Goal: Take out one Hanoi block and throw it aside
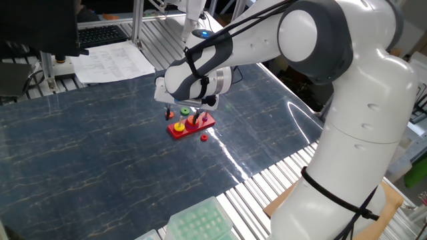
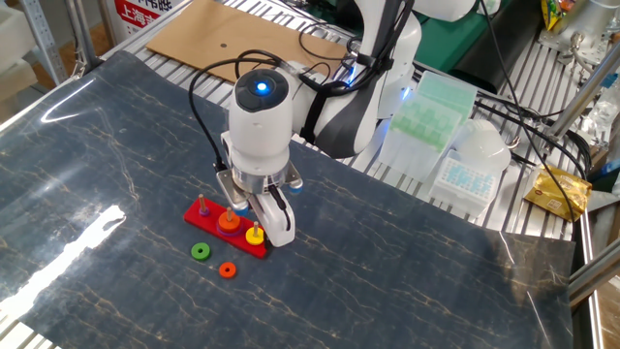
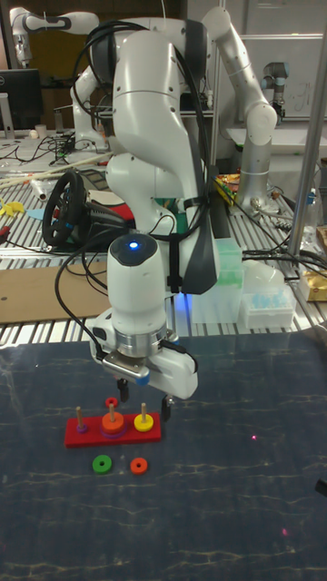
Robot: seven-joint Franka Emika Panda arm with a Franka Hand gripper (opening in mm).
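The Hanoi block, a small yellow disc (image 3: 143, 422) (image 2: 254, 235) (image 1: 179, 127), sits on the right-hand peg of the red base (image 3: 91, 436) (image 2: 202, 222). My gripper (image 3: 145, 404) (image 2: 256, 221) hangs just above it, open. One finger (image 3: 123, 390) stands on each side of the peg, and neither touches the disc. On the middle peg rests an orange ring (image 3: 113, 423) over a purple ring. The left peg (image 3: 82, 418) carries nothing large.
A green ring (image 3: 102, 464) (image 2: 201, 252) and an orange-red ring (image 3: 138, 465) (image 2: 228, 270) lie loose on the dark mat in front of the base. Pipette-tip boxes (image 2: 432, 116) stand at the mat's far edge. Cardboard (image 2: 232, 34) lies behind.
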